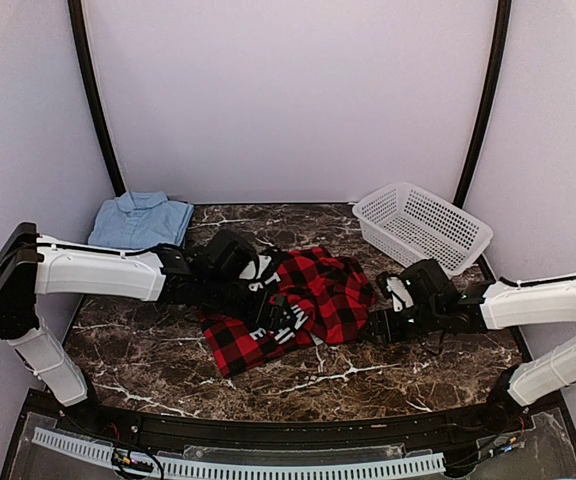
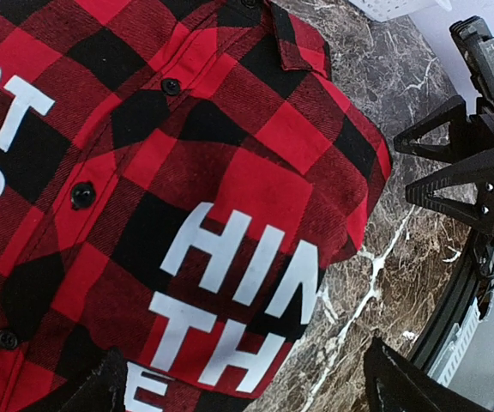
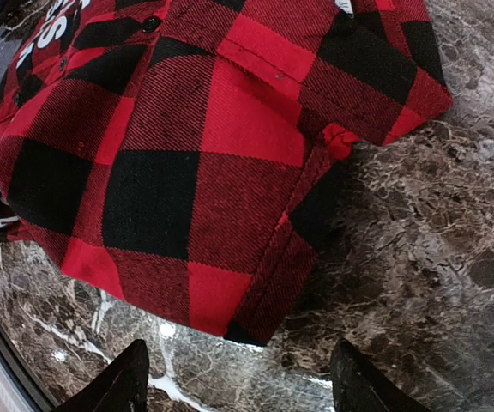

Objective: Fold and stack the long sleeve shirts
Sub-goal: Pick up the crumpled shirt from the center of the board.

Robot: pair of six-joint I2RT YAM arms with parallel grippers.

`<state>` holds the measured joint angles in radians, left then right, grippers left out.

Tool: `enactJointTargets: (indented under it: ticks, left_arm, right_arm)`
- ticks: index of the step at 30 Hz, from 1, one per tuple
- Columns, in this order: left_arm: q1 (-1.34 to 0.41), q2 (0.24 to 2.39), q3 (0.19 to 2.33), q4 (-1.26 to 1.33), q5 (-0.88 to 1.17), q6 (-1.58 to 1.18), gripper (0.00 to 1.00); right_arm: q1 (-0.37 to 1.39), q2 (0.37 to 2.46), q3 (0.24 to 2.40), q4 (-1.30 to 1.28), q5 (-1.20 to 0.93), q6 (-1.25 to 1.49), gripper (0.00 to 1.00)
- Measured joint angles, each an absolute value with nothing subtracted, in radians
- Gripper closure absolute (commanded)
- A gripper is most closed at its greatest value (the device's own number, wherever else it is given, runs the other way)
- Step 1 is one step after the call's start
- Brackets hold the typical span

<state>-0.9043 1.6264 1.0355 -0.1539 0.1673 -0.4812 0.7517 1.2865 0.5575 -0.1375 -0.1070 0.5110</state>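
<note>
**A:** How many shirts do you count?

**B:** I can see two. One red-and-black flannel shirt lies bunched in the middle of the marble table. One light blue shirt lies folded flat at the far left corner. There is also one white basket at the far right, apart from both shirts.

**A:** And the grippers?

**B:** Two also. The left gripper hangs over the flannel's button front, which has white letters on it. Its fingers are wide apart and hold nothing. The right gripper is low over bare marble, just beside the flannel's right edge. Its fingers are apart too, with no cloth between them.

**A:** Where is there free room?

**B:** The near strip of the table is bare along its whole width. The marble between the flannel and the basket is bare as well. The flannel's right edge is doubled over and lies flat on the marble.
</note>
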Motion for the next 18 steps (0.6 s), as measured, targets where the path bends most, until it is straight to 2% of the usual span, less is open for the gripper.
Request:
enactJointTargets:
  ticks: [3, 5, 6, 8, 10, 18]
  left_arm:
    - [-0.924, 1.670, 1.072, -0.153, 0.151, -0.483, 0.06]
    - [-0.930, 1.682, 1.098, -0.149, 0.137, -0.484, 0.06]
    - [-0.931, 1.682, 1.103, -0.144, 0.133, -0.484, 0.05]
    - [-0.934, 1.682, 1.114, -0.128, 0.118, -0.485, 0.06]
    - [-0.934, 1.682, 1.116, -0.116, 0.107, -0.485, 0.06]
    - [-0.934, 1.626, 1.081, -0.064, 0.064, -0.478, 0.11]
  right_arm:
    - [0.752, 1.321, 0.531, -0.041, -0.135, 0.545, 0.36]
    - [0.752, 1.372, 0.530, 0.026, -0.157, 0.567, 0.44]
    - [0.752, 1.390, 0.530, 0.051, -0.166, 0.571, 0.52]
    - [0.753, 1.428, 0.533, 0.094, -0.193, 0.595, 0.78]
    - [0.754, 1.447, 0.546, 0.102, -0.214, 0.602, 0.99]
    - [0.772, 1.416, 0.755, 0.047, -0.247, 0.639, 1.00]
